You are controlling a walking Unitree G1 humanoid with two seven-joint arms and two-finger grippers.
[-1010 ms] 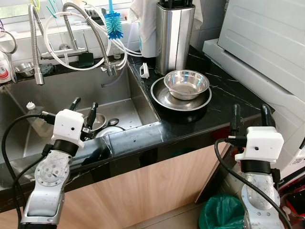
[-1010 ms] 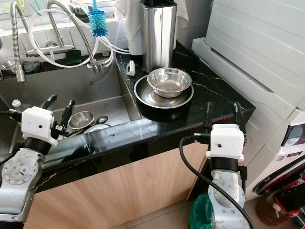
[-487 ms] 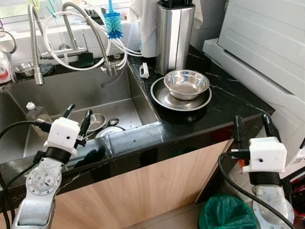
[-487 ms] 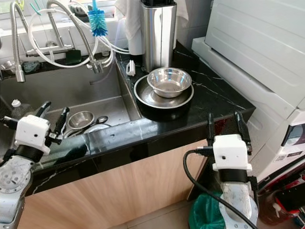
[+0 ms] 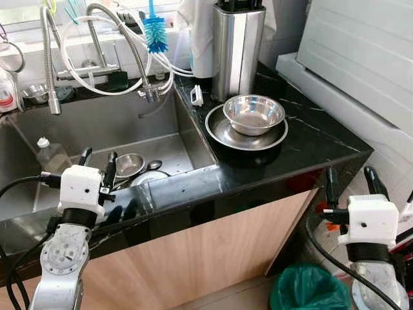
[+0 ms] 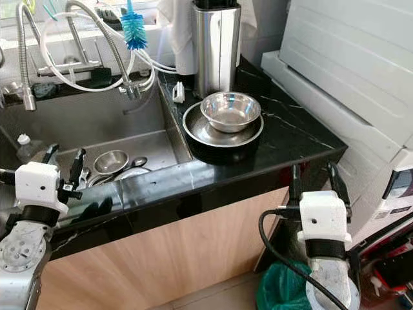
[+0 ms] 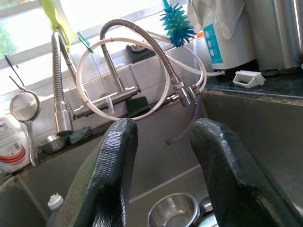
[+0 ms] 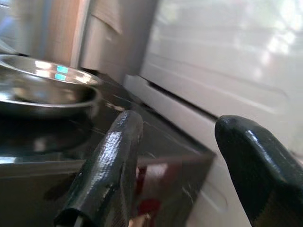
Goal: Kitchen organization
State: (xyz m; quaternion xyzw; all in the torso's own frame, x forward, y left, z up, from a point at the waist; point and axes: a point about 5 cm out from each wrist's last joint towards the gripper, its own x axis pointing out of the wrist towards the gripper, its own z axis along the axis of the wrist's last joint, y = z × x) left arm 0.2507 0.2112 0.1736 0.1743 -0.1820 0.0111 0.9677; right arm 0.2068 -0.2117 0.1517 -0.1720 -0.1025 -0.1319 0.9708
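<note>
Taking the sink (image 5: 161,123) as the landmark, the tidying looks partly done, though that is a judgement from how things lie. On the black counter (image 5: 310,139) just beside the sink's right wall, a steel bowl (image 5: 253,113) sits nested inside a wider steel dish (image 5: 222,132), in front of a tall steel canister (image 5: 237,48), which reads as a finished stack. What seems left is down in the sink itself: a small steel bowl (image 5: 130,164) rests on the basin floor with a spoon or ladle (image 5: 153,165) and the rim of another dish (image 5: 150,176) just beside it, hard to tell apart near the front edge, and a small clear bottle (image 5: 50,153) stands against the sink's left side. Behind the sink, coiled faucet hoses and a blue bottle brush (image 5: 154,31) hang by the window. The left gripper (image 5: 97,166) is raised at the sink's front edge, its arm bent upward from below the counter, black fingers (image 7: 106,175) parted and pointing over the basin toward the small steel bowl; it grasps nothing. The right gripper (image 5: 352,183) hangs lower, well apart from the sink, past the counter's right-hand corner and above a green-lined bin (image 5: 308,287); its fingers (image 8: 106,165) are spread too and hold nothing, aimed up toward the counter edge and the white appliance beside it.
</note>
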